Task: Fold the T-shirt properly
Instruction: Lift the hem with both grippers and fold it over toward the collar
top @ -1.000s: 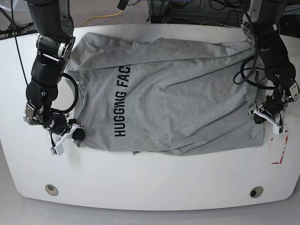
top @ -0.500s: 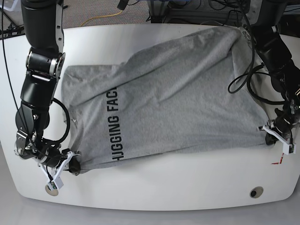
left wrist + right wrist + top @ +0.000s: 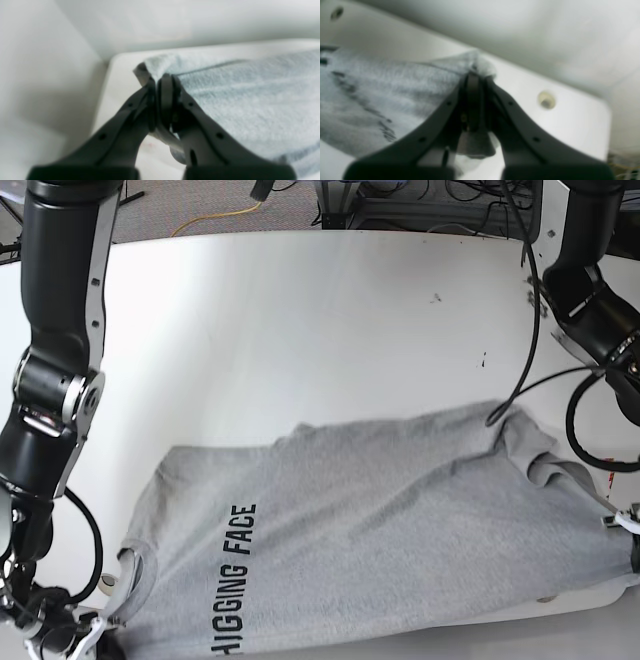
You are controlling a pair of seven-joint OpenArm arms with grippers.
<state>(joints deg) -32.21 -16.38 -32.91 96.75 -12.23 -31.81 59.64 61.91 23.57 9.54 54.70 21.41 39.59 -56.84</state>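
The light grey T-shirt (image 3: 380, 550) is held up, stretched between my grippers over the near part of the white table (image 3: 320, 330), with its black lettering (image 3: 232, 580) toward the left. My left gripper (image 3: 632, 552) is at the far right edge of the base view, shut on a corner of the shirt. In the left wrist view the left gripper (image 3: 160, 82) pinches a folded corner of the T-shirt (image 3: 250, 100). My right gripper (image 3: 95, 642) is at the bottom left, shut on the opposite corner. The right wrist view shows the right gripper (image 3: 475, 80) clamping the T-shirt (image 3: 382, 95).
Small dark specks (image 3: 436, 298) mark the table's far side. A black cable (image 3: 585, 430) loops off the right arm above the shirt. A round hole (image 3: 546, 101) sits in the table near the right gripper. Cables (image 3: 230, 215) lie on the floor behind.
Both grippers, still shut on the shirt's corners, have lifted it toward the near edge of the table. The far half of the table is now uncovered.
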